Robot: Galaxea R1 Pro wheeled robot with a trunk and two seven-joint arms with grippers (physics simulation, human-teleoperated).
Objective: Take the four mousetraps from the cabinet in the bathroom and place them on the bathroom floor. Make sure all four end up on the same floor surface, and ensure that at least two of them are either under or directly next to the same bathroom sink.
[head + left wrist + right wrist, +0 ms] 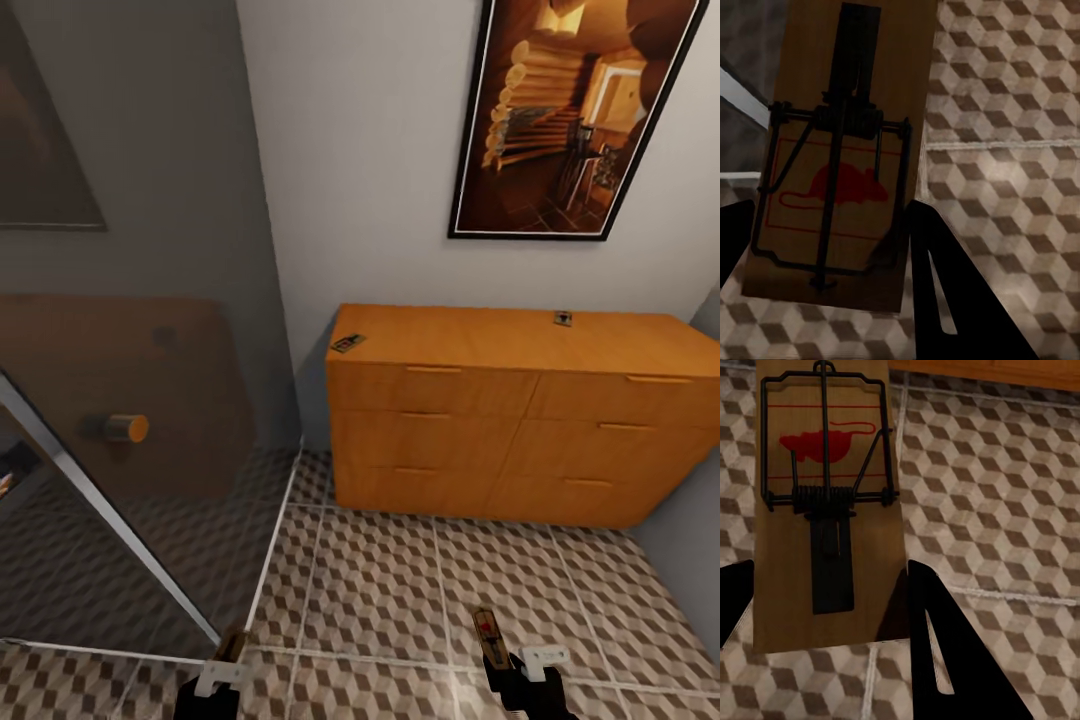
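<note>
- Head view: cabinet (520, 440) against the back wall, six drawer fronts, all shut. Two mousetraps on its top: one at the front left corner (348, 343), one near the back edge right of centre (563, 318).
- Head view, bottom edge: left gripper (222, 668) and right gripper (510, 665) both well above the bathroom floor (380, 590). Right one carries a third mousetrap (487, 635), board pointing toward the cabinet. Left one has a brown board (231, 645) in it, seen nearly edge-on here.
- Head view, rest: one framed picture (575, 115) on the wall above the cabinet. Glass shower panel (130, 440) at left with one round orange-tipped knob (128, 428).
- Left wrist view: fourth mousetrap (840, 165) up close between the two dark fingers (945, 285), jaws closed onto the board edges. Red mouse print and wire spring facing the camera. Cube-pattern tiles below, not touching.
- Right wrist view: the third mousetrap (829, 502) pinched between two dark fingers (945, 645), jaws closed on its sides, print facing the camera. Floor tiles beneath, strip of cabinet base at the far edge.
- Count: four traps total, two on the cabinet, two held, zero on the floor.
</note>
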